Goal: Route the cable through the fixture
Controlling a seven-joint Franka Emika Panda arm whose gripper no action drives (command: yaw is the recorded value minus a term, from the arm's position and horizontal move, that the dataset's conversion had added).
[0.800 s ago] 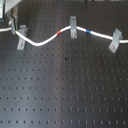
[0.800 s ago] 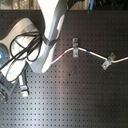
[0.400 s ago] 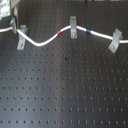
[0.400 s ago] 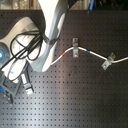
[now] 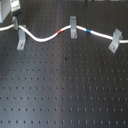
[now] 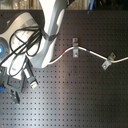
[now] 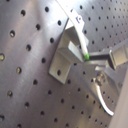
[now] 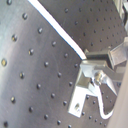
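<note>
Little moved since earlier frames. Hand point(image 7: 92, 60) clamped on cable point(image 5: 45, 37) at fixture point(image 5: 21, 39); risk: slipping out, snagging.

A dark perforated board point(image 5: 65, 95) fills nearly all of both exterior views, its small holes set in an even grid. Its surface is matte black, with a faint sheen toward the far edge in the first exterior view. In both wrist views the same board point(image 7: 25, 65) looks grey and glossy, catching soft light. Beyond the board's far edge in the second exterior view lies a dim strip point(image 6: 100, 4); what stands there cannot be told.
</note>
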